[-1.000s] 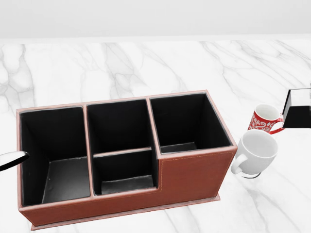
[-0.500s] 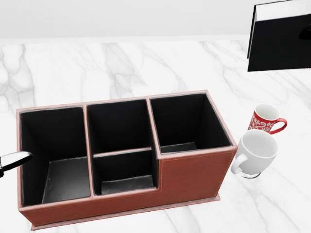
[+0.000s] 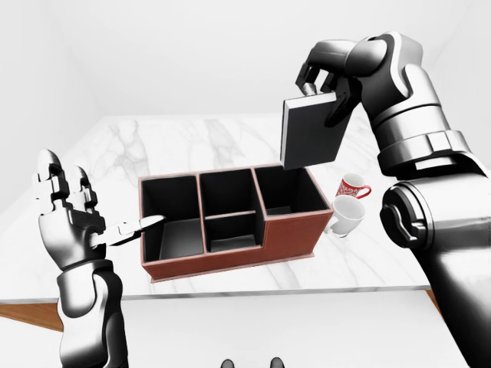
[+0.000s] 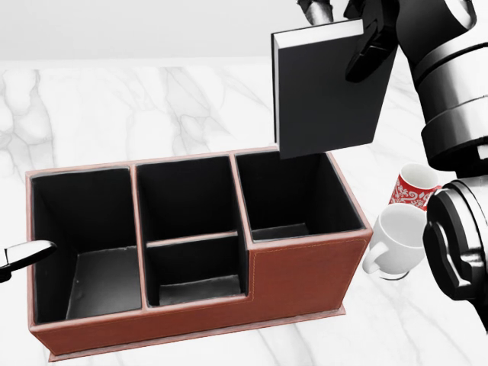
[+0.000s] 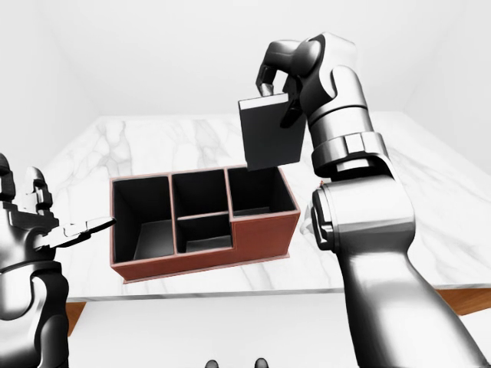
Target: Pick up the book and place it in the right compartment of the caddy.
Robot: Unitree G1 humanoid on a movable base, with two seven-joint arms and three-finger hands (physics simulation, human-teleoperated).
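Holding the book (image 4: 328,95) in the air, the right hand (image 3: 331,80) pinches it at the top edge, fingers closed round the cover. Book is dark, hanging roughly upright with its long axis near vertical, tilted a little so the lower edge swings toward the left of the head view. A pale strip of page edge shows along its top and left side in the head view. Its bottom edge sits above the right compartment (image 4: 293,194) of the caddy (image 4: 305,278), not inside it; from these views it cannot be told whether the edge touches the rim.

Caddy is a red-brown box with black interior, on the marble table (image 4: 114,114). Three sections across: one large on the left, a middle one split in two, one on the right. All look empty.

Left hand (image 3: 69,218) is up at the left of the left-eye view, fingers spread, one finger pointing toward the caddy's left compartment and reaching just over its wall. Holds nothing.

White mug (image 4: 400,240) stands just beside the caddy's right end; red patterned mug (image 4: 415,187) stands right behind it, higher in the head view.
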